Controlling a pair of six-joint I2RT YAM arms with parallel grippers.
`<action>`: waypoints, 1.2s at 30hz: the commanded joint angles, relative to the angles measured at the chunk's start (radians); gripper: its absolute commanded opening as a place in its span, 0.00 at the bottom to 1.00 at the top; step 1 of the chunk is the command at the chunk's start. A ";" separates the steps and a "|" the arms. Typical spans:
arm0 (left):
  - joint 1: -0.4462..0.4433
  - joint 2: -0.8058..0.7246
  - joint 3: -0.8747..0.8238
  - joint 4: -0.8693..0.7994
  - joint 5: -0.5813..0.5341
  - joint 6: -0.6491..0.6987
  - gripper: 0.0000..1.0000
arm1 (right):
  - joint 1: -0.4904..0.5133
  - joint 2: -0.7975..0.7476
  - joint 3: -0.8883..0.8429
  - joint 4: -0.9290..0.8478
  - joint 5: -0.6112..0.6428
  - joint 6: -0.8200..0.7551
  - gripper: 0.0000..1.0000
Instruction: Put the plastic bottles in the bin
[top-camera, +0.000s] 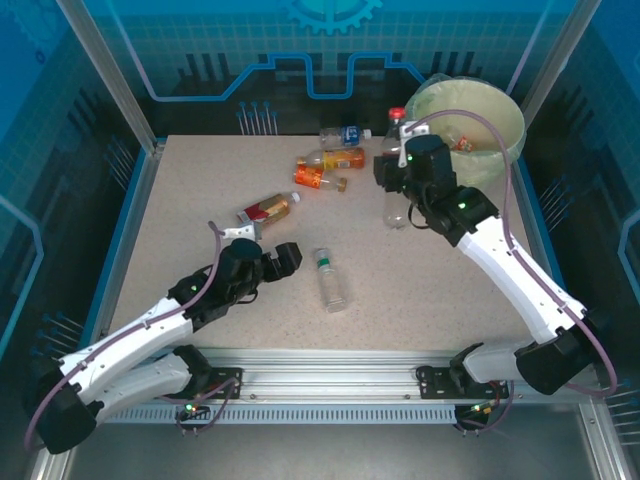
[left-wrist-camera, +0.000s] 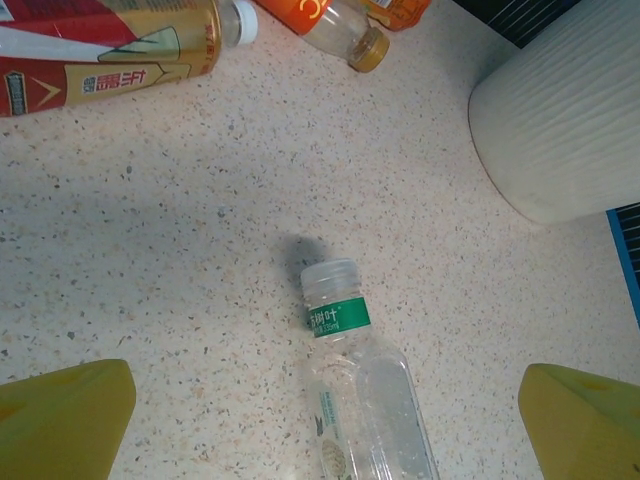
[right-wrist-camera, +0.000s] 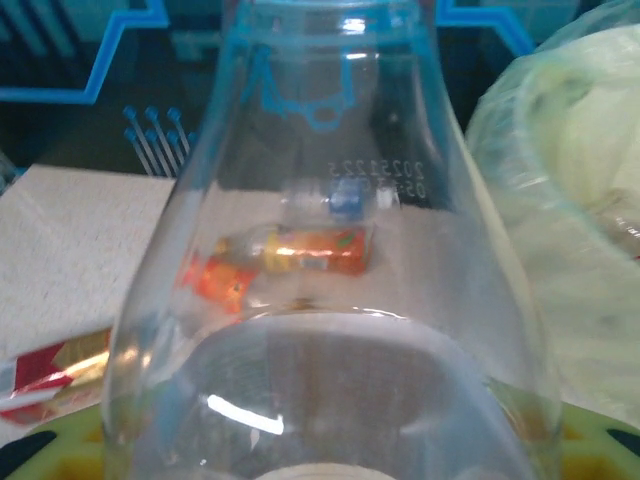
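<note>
My right gripper is shut on a clear bottle with a red cap, held upright just left of the bin. In the right wrist view this bottle stands between the jaws of the right gripper, with the bag-lined bin to the right. My left gripper is open. Below it lies a clear bottle with a green label, on the table and untouched.
An amber bottle with a red label lies just beyond the left gripper. Two orange bottles and a blue-labelled one lie near the table's back. One bottle rests inside the bin.
</note>
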 joint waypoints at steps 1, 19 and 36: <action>-0.007 0.005 -0.002 0.000 0.039 -0.030 0.99 | -0.067 -0.015 0.056 0.052 -0.070 0.025 0.34; -0.007 0.155 0.008 -0.009 0.209 -0.040 0.99 | -0.452 0.225 0.480 -0.043 -0.196 0.099 0.35; -0.006 0.159 0.006 -0.057 0.183 -0.066 0.99 | -0.545 0.586 0.813 -0.102 -0.206 0.063 0.37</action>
